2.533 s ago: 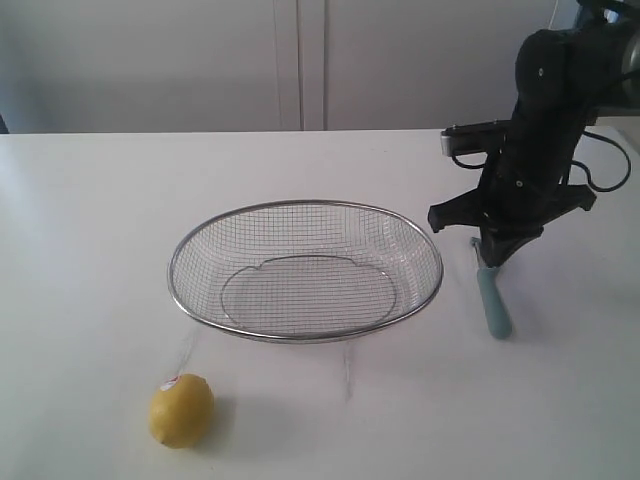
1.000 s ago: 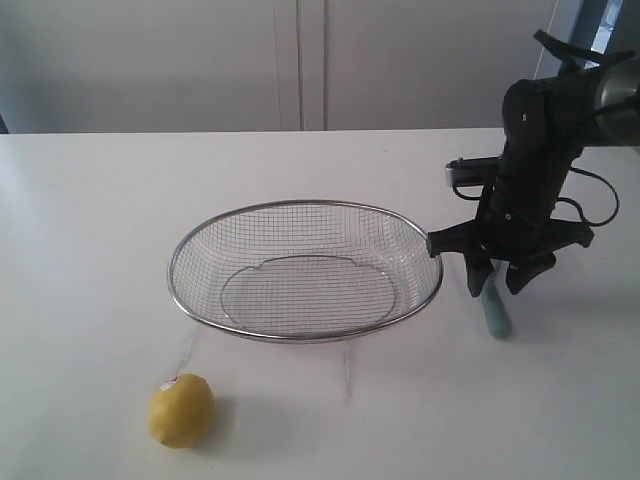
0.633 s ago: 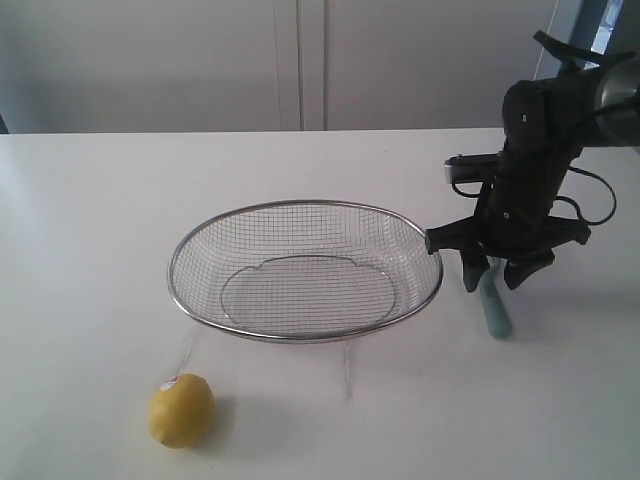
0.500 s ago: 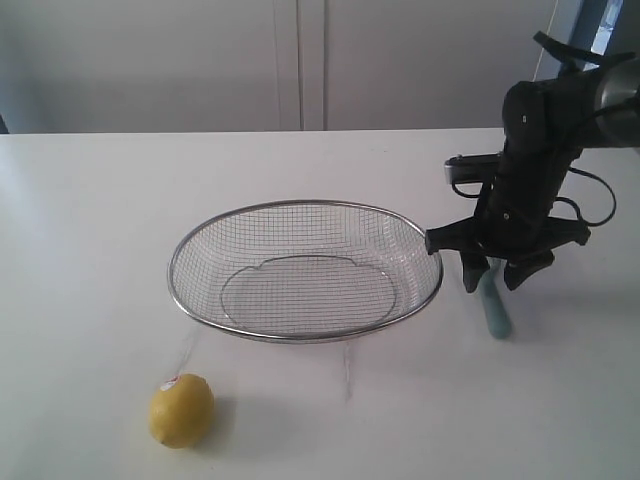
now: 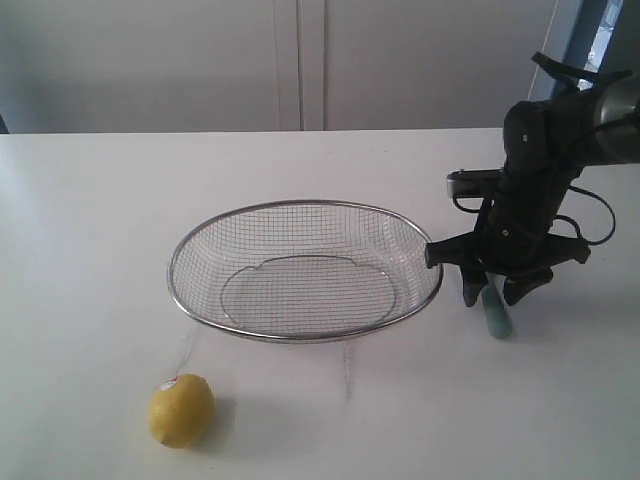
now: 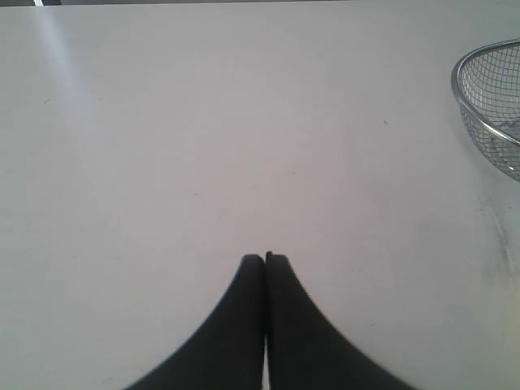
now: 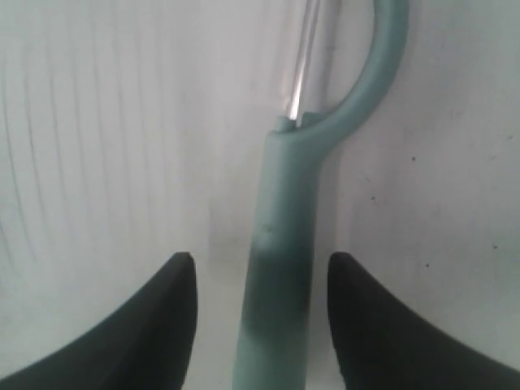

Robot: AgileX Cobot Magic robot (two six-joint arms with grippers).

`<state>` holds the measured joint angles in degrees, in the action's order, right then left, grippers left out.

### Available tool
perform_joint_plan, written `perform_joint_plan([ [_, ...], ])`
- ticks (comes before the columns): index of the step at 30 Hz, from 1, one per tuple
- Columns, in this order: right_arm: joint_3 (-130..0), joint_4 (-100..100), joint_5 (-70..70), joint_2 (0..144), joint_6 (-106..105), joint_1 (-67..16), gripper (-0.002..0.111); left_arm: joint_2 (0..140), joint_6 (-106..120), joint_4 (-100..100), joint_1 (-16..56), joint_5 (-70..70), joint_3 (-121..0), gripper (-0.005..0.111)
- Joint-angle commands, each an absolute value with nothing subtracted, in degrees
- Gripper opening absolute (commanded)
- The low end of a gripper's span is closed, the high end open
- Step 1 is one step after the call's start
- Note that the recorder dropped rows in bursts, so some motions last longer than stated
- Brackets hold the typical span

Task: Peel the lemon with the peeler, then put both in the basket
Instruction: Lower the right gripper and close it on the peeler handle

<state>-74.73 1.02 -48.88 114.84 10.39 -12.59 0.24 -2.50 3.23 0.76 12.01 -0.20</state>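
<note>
Drops the part-open right fingers (image 7: 175, 301) lower than a second back, now straddling the peeler (image 7: 280, 236) on the bench (image 5: 100, 200) just beside the basket (image 5: 300, 338), so looks ready to pinch. Keeps left fingers (image 6: 244, 292) shut and empty. Leaves lemon (image 5: 182, 410) unpeeled, well apart

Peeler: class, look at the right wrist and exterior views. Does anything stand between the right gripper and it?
Nothing visible does. The right gripper is open, its jaws straddling the handle of the peeler, with bare table showing on each side. The basket lies beside them, not between.
</note>
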Motion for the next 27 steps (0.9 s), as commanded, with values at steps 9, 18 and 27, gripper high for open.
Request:
perform_joint_plan([
  [9, -72.6, 0.36, -47.17, 114.37, 10.65, -12.53, 0.047, 0.0, -2.23, 3.32, 0.72, 12.0, 0.0, 0.0],
  [18, -72.6, 0.0, -47.07, 114.37, 10.75, -12.53, 0.041, 0.0, -2.23, 3.32, 0.72, 12.0, 0.0, 0.0],
  [27, -72.6, 0.0, -47.07, 114.37, 10.75, -12.53, 0.041, 0.0, -2.23, 3.32, 0.72, 12.0, 0.0, 0.0],
])
